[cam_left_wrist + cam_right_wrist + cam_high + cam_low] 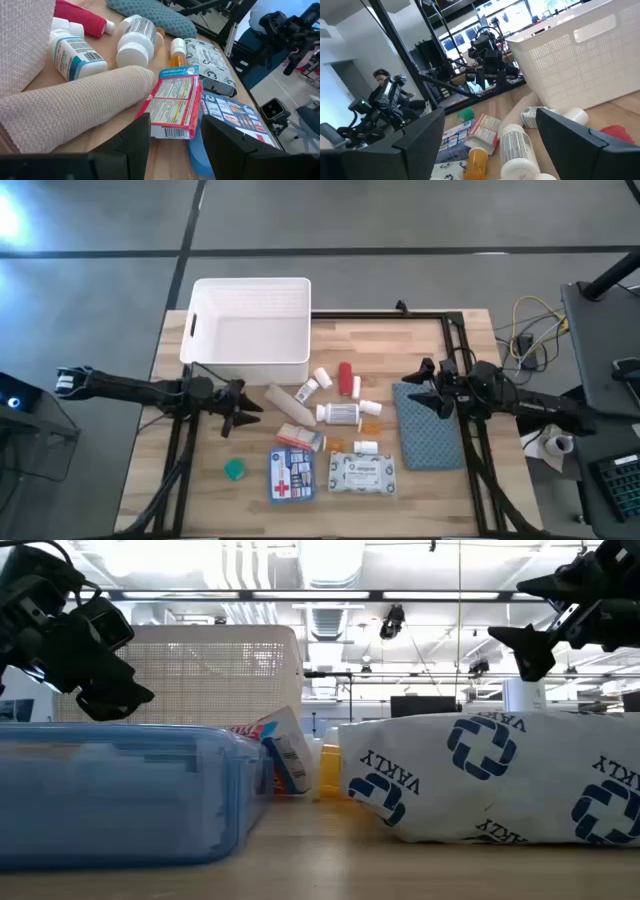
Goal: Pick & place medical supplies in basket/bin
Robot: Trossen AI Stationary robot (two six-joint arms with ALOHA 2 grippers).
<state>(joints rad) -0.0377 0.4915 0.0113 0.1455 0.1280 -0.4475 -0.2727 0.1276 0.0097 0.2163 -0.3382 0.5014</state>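
Note:
The medical supplies lie in a cluster at the table's middle: the tan roll [283, 401] [75, 107], red tube [345, 376], white pill bottles [340, 414], a small red-white box [172, 100], green piece [234, 470], first-aid pouch [291, 476] and wipes pack [361, 476]. The white slotted bin [250, 330] stands at the far left. My left gripper [243, 412] [175, 145] is open, above the table just left of the tan roll. My right gripper [418, 387] [490, 140] is open, above the pad's far end, facing the supplies.
The blue-grey cloth pad [428, 425] lies right of the supplies, under my right arm. A black frame [455, 330] runs along the table's far and right sides. Bare wood shows near the left near corner [170, 490]. A person [382, 80] is in the room behind.

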